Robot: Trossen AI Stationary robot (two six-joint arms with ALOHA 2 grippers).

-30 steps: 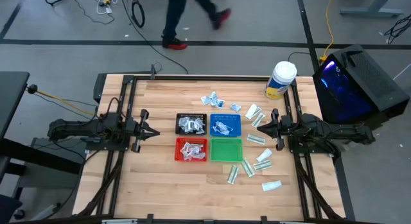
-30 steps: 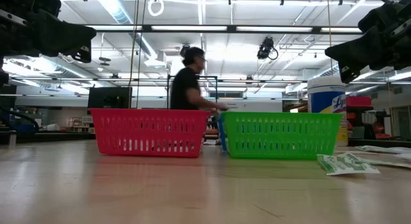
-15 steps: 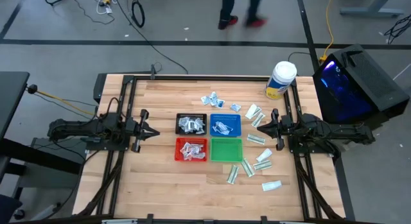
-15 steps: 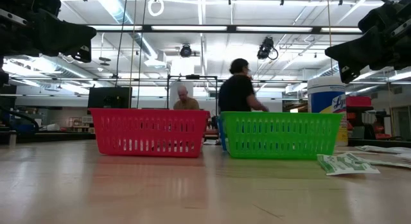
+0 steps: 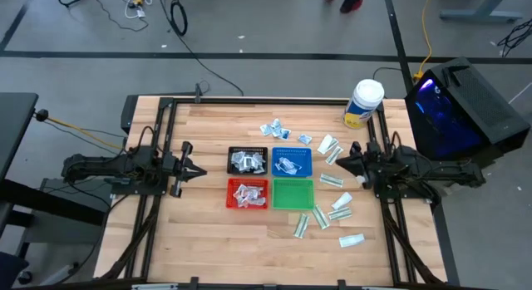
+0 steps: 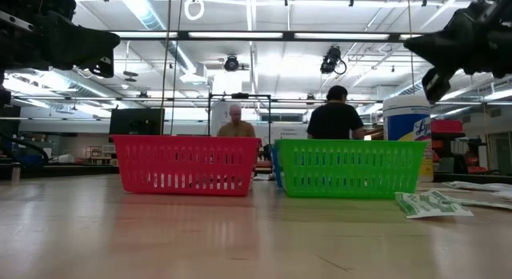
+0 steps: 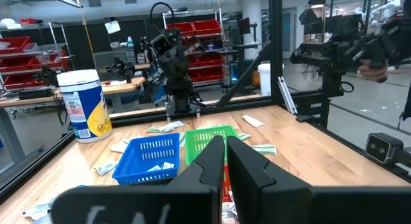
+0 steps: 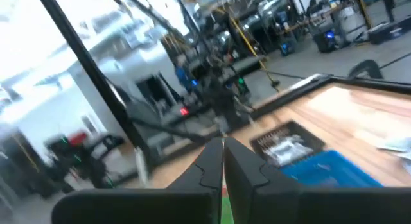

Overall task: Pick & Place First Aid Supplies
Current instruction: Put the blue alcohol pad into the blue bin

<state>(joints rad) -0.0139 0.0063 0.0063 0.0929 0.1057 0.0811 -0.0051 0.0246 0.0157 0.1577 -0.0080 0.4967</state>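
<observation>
First aid supplies (image 5: 331, 208) lie scattered on the tabletop (image 5: 208, 232) right of and beyond the four trays; some sit in the black tray (image 5: 247, 160), blue tray (image 5: 292, 162) and red tray (image 5: 248, 194). The left hand (image 5: 198, 170) and right hand (image 5: 338, 158) hover clenched, grasping nothing.

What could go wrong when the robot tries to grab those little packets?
The green-and-white packets lie flat and crowded beside the right gripper, so its shut fingers might pinch two at once or slide one away. The white jar stands close behind that arm and could get bumped. The green tray looks empty, so sorting there has barely begun.
</observation>
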